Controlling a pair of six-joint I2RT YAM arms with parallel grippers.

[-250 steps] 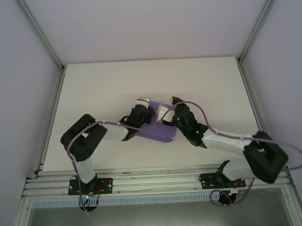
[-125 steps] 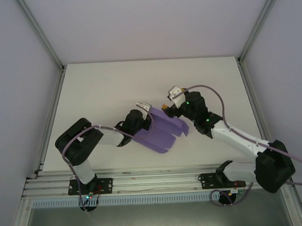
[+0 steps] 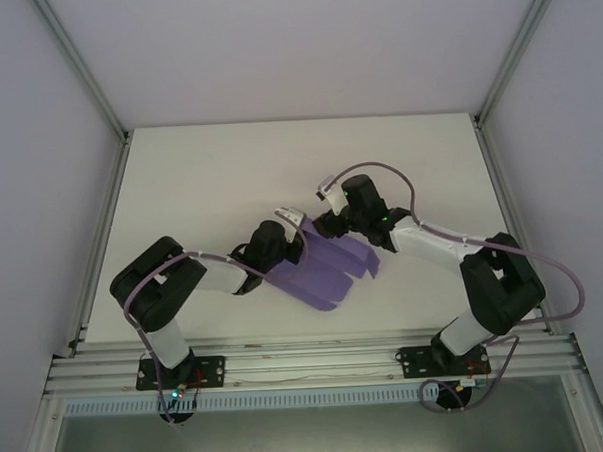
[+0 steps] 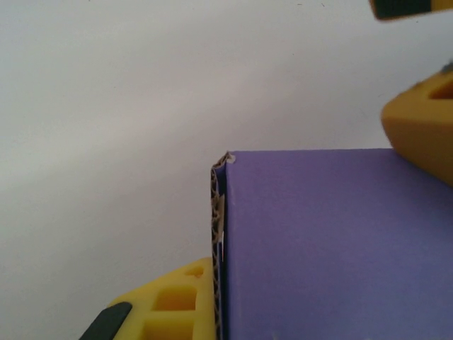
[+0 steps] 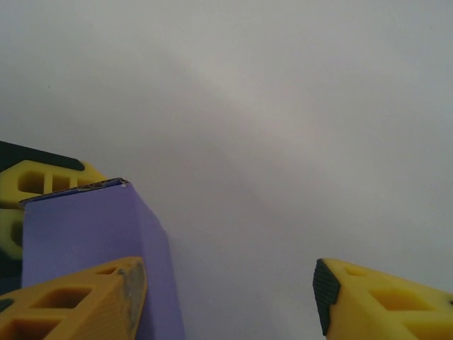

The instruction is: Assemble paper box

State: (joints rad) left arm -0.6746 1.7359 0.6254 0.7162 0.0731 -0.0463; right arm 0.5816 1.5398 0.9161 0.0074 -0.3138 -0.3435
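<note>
Top external: one paper box [image 3: 328, 270], left hand [image 3: 289, 217] pinching, right hand [image 3: 327, 219] spread.

paper box [image 3: 328, 268]: lavender-purple corrugated card, half-folded, not closed up. Several flat panels fan out side by side on a diagonal. Sits around the middle of the table [image 3: 180, 191], slightly nearer its front edge. One folded corner shows the raw fluted edge
</note>
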